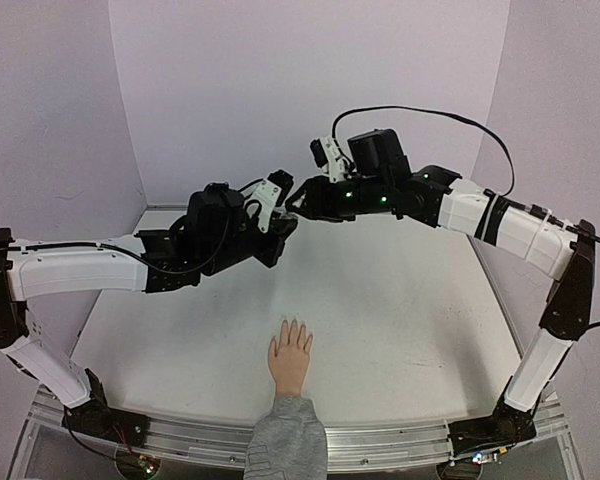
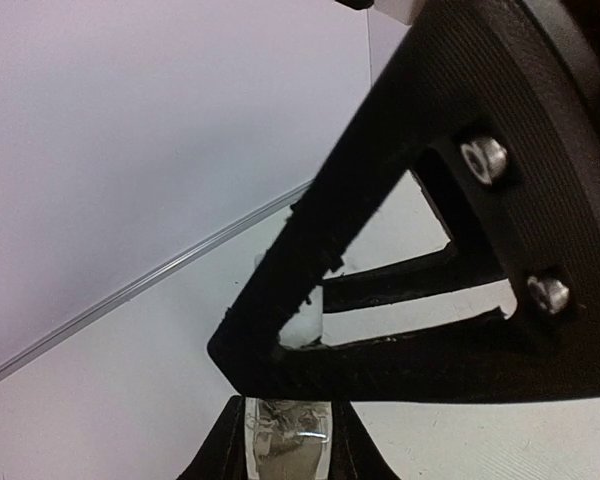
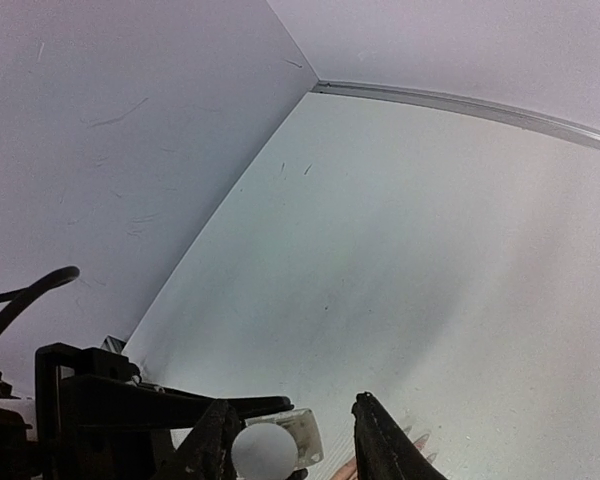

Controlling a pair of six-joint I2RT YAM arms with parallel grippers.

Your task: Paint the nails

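Nails (image 1: 293, 327) tiny, pale; clear bottle (image 2: 280, 452) prob. clamped in L gripper (image 2: 286, 428).

light: bright, even, soft, from overhead | shadows: faint, diffuse on the surface (image 1: 400, 320) under the arms (image 1: 80, 272) | distortion: walls (image 1: 280, 80) bow at top view's edges | left wrist view: close black parts (image 2: 540, 120) blurred, silhouetted; glints on clear bottle (image 2: 285, 440) | right wrist view: right pincer (image 3: 295, 402) underexposed, bottom edge
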